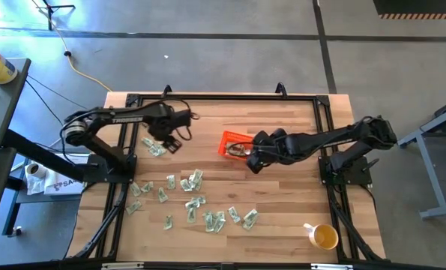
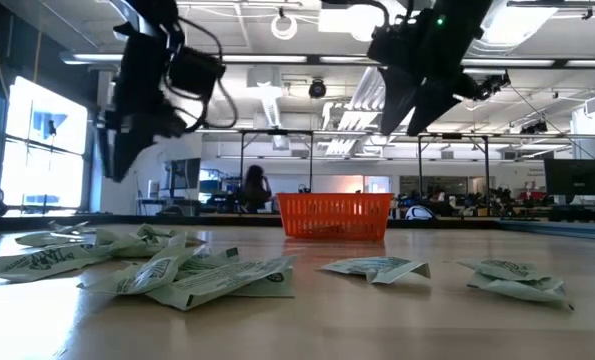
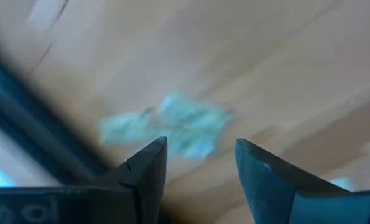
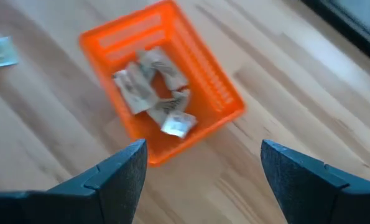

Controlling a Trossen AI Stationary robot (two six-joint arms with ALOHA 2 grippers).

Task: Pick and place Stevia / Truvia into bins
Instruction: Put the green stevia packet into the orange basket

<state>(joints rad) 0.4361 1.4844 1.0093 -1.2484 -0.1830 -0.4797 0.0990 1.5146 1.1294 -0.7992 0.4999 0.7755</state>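
We're looking at sachets (image 1: 196,201), thin paper, surely near weightless and floppy, scattered flat over the near half of the bench (image 1: 282,225); a few already lie crumpled in the orange bin (image 4: 206,78). Lying flush, they'll want a pinch on a raised edge or corner. Our left hand (image 3: 197,165) hovers over a pair (image 1: 154,148) at the left rail, fingers parted, empty. Our right hand (image 4: 200,174) hangs just off the bin, fingers wide, holding nothing.

Left claw (image 3: 197,165) hangs above the counter (image 1: 282,217) with fingers apart and nothing between them, right claw (image 4: 200,171) raised too, fingers wide, arm stretched inward.
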